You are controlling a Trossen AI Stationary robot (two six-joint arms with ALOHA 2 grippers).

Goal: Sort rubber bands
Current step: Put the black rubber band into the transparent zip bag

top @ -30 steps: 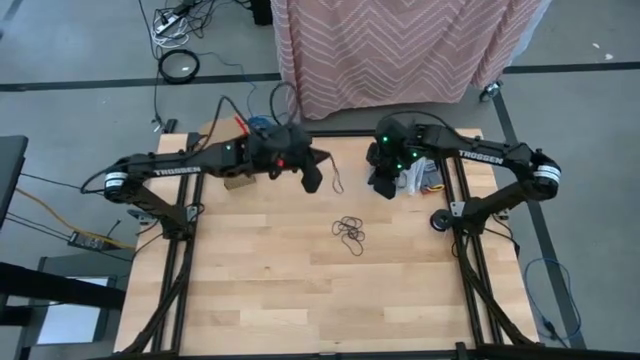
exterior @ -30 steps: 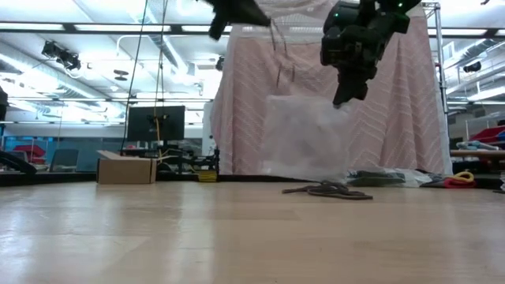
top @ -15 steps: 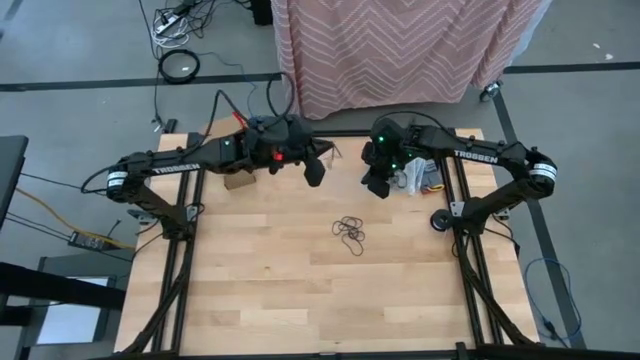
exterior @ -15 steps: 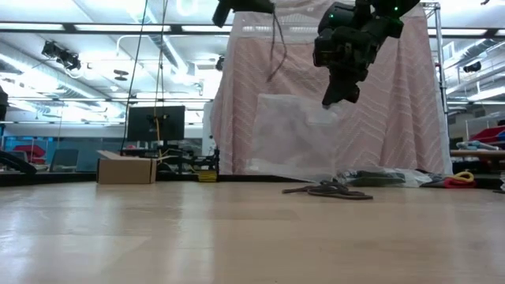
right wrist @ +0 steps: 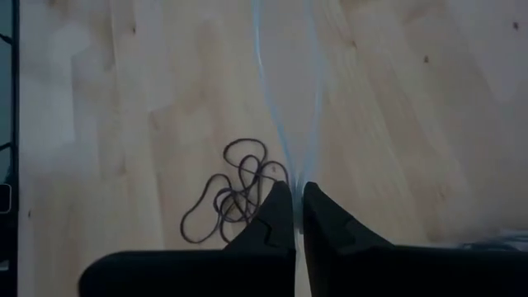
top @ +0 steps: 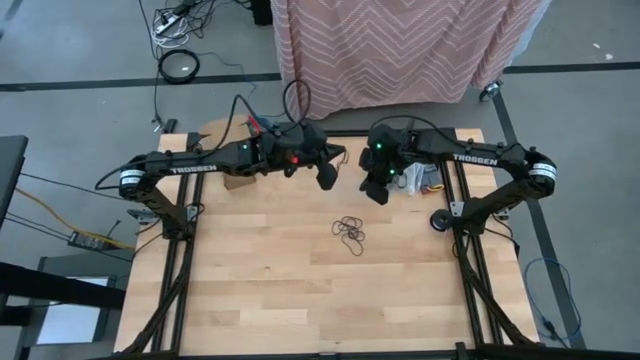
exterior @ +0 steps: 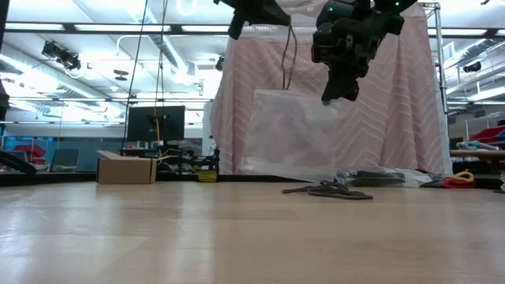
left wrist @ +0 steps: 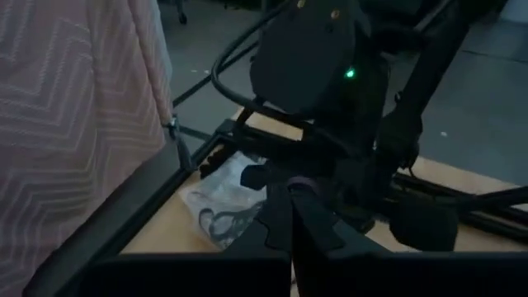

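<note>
Rubber bands (top: 349, 231) lie heaped on the table (top: 260, 280), cluster elongated diagonally.

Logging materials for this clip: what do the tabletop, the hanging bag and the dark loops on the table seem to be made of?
Table: pale wood, slightly glossy, shown by plank seams and grain. Bag, pinched by the shut right gripper: thin clear plastic film, hazy, the cloth behind shows through. Rubber bands: thin, limp black loops, likely rubber, lying tangled. One dangles from the shut left gripper.

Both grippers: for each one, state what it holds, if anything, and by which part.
The right gripper is shut on the clear plastic bag, pinching its top edge. The left gripper is shut on a black rubber band, holding its upper end so the loop dangles.
</note>
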